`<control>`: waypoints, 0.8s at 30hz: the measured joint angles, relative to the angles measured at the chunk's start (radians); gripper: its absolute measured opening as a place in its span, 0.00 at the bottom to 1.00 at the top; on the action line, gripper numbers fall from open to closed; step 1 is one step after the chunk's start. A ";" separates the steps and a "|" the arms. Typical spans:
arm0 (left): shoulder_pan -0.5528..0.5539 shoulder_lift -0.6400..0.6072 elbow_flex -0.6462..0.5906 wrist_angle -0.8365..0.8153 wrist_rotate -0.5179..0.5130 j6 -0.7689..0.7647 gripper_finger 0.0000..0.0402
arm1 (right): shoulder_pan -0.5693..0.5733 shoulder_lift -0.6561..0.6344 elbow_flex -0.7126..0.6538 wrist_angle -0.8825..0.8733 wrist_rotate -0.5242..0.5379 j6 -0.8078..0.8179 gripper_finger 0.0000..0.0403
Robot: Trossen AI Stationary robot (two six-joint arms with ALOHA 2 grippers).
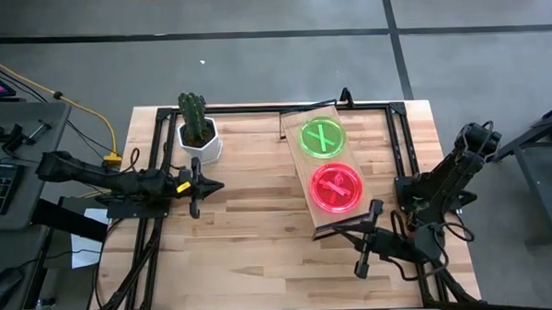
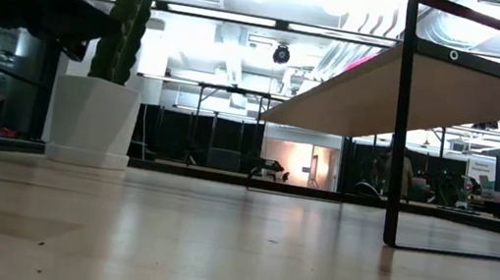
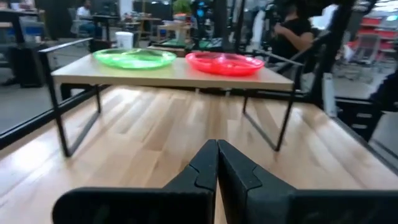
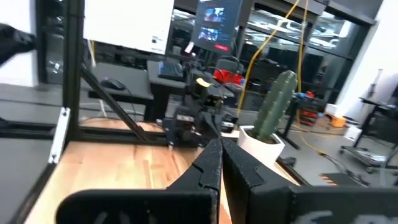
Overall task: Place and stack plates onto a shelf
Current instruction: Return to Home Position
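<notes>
Pink plates [image 1: 337, 188] and green plates [image 1: 322, 138] rest on the shelf [image 1: 291, 127]; the right claw [image 1: 345, 232], pinched closed and empty, hangs just off the shelf's pink end; the left claw [image 1: 217, 186], likewise closed, waits well apart across the worktop [image 1: 251, 229].

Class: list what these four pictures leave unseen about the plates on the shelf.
Whether more plates lie under the pink plate and green plate: the high view looks straight down, and the left wrist view is too far off to count.
Low view: the shelf plank, seen from below, hides all but a bit of pink rim.
Right wrist view: it faces the cactus, so no shelf is in frame.
</notes>
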 joint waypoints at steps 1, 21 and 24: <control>0.000 0.000 0.000 0.004 0.013 0.000 0.00 | 0.010 0.000 0.000 -0.006 0.023 -0.002 0.00; 0.000 0.000 0.000 0.021 0.037 -0.071 0.00 | -0.281 -0.297 -0.001 -1.191 -0.179 0.946 0.00; 0.000 0.000 0.000 0.012 0.037 -0.071 0.00 | -0.360 -0.313 -0.001 -1.091 -0.319 0.791 0.00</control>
